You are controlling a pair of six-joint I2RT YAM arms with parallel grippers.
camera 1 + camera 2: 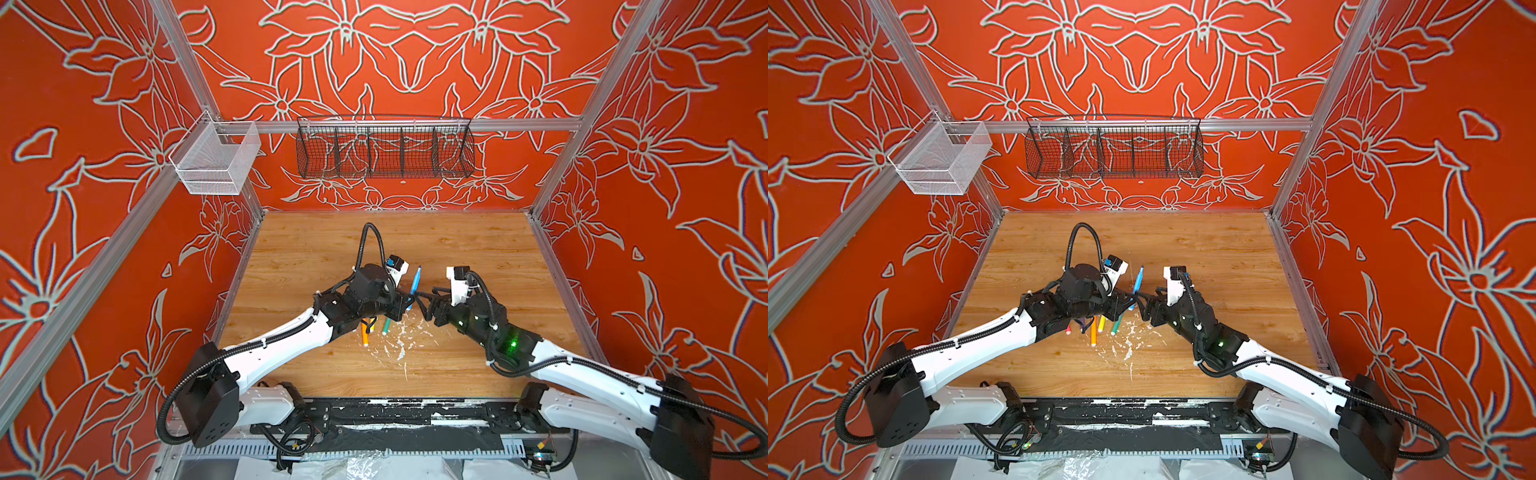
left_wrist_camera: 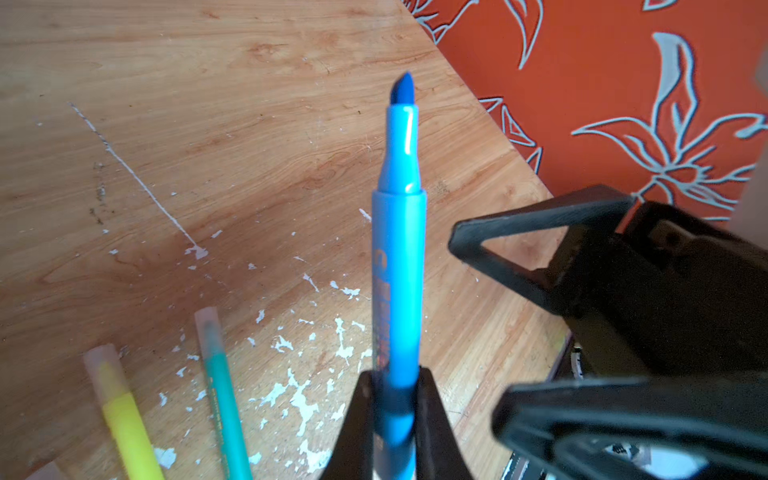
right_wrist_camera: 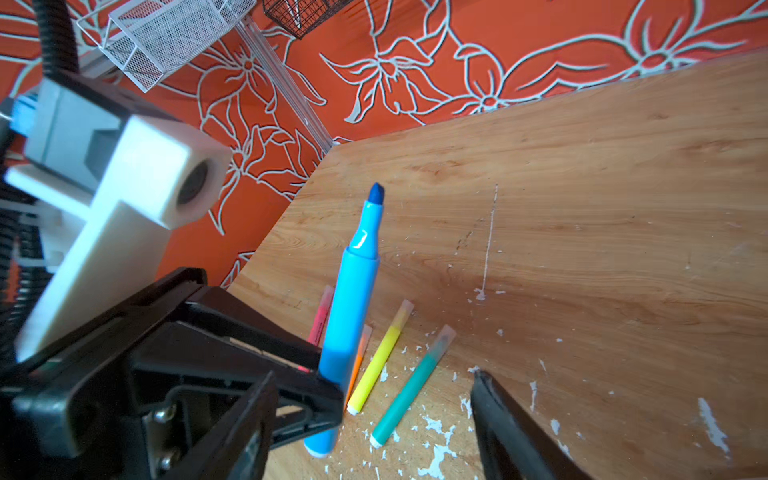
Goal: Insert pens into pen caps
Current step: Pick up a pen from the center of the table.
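Over a flecked worktop [image 1: 457, 249] the uncapped blue pen [image 1: 416, 282] is gripped by the left hand [image 2: 395, 392], the right hand [image 2: 473, 332] is held wide beside it, and capped pens [image 3: 409, 386] are seen lying below.

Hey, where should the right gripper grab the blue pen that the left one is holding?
I'd grip the blue pen on its straight upper barrel, just below the narrowing neck, coming from the side with jaws across it. The left gripper clamps the lower barrel and the felt tip is bare, so only that even stretch is free.
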